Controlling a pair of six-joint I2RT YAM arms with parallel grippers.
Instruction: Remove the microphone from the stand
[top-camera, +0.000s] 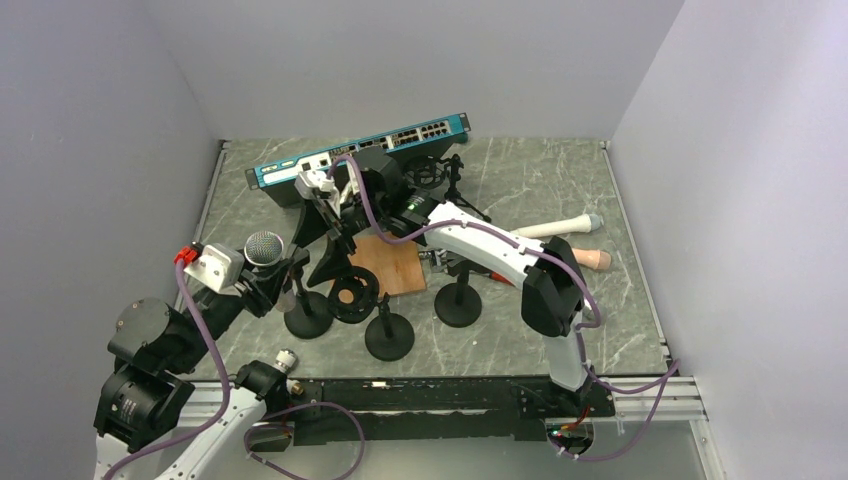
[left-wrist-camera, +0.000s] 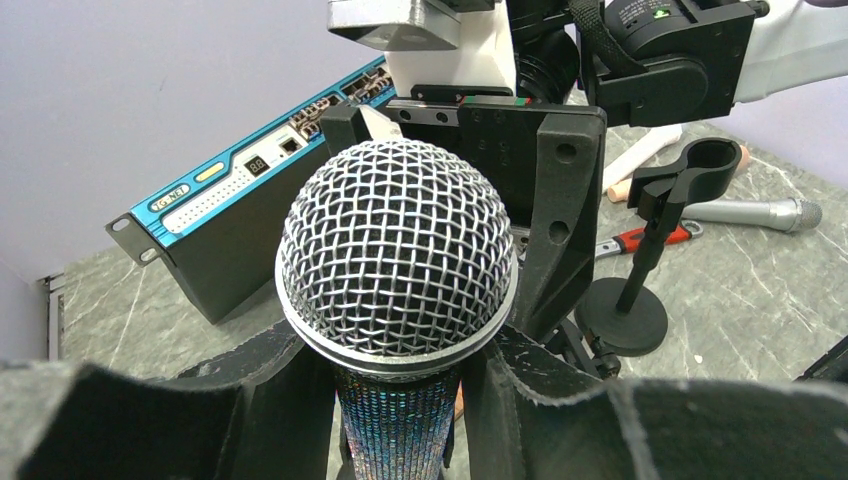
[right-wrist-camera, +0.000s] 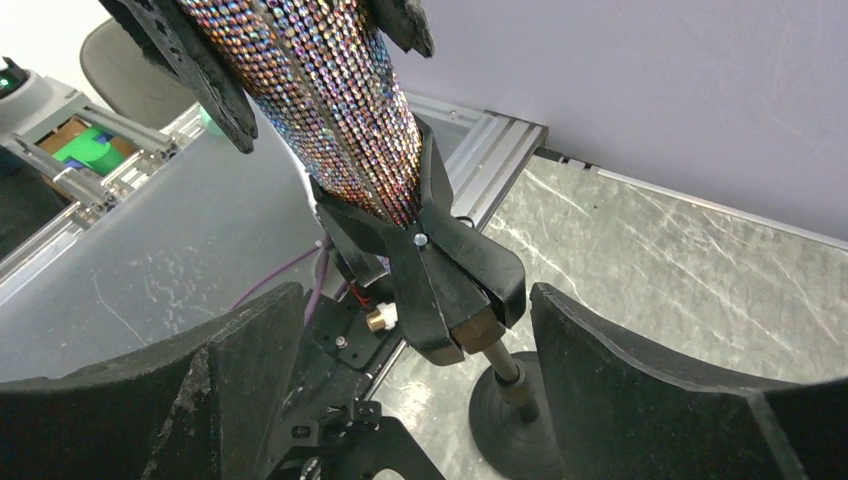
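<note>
1. Gripping the mic (left-wrist-camera: 397, 250) just below its mesh head, the left gripper (left-wrist-camera: 398, 400) had both fingers pressed on the glittery body, one from each side
2. The mic stood head up over the left part of the table (top-camera: 620, 300), and its lower end sat in the clip of the stand (right-wrist-camera: 440, 285)
3. The right gripper (right-wrist-camera: 415, 300) was wide apart; its fingers (right-wrist-camera: 250, 370) were on both sides of the clip, lower than the left gripper, and did not touch the clip
4. A blue switch (top-camera: 360, 150) lay behind the mic, near the back wall
5. An empty stand (left-wrist-camera: 640, 270) with an open clip stood to the right of the mic, and a grey mic (left-wrist-camera: 750, 212) lay on the table beyond it
6. A wooden board (top-camera: 385, 262) lay flat in the middle of the table, under the right arm
</note>
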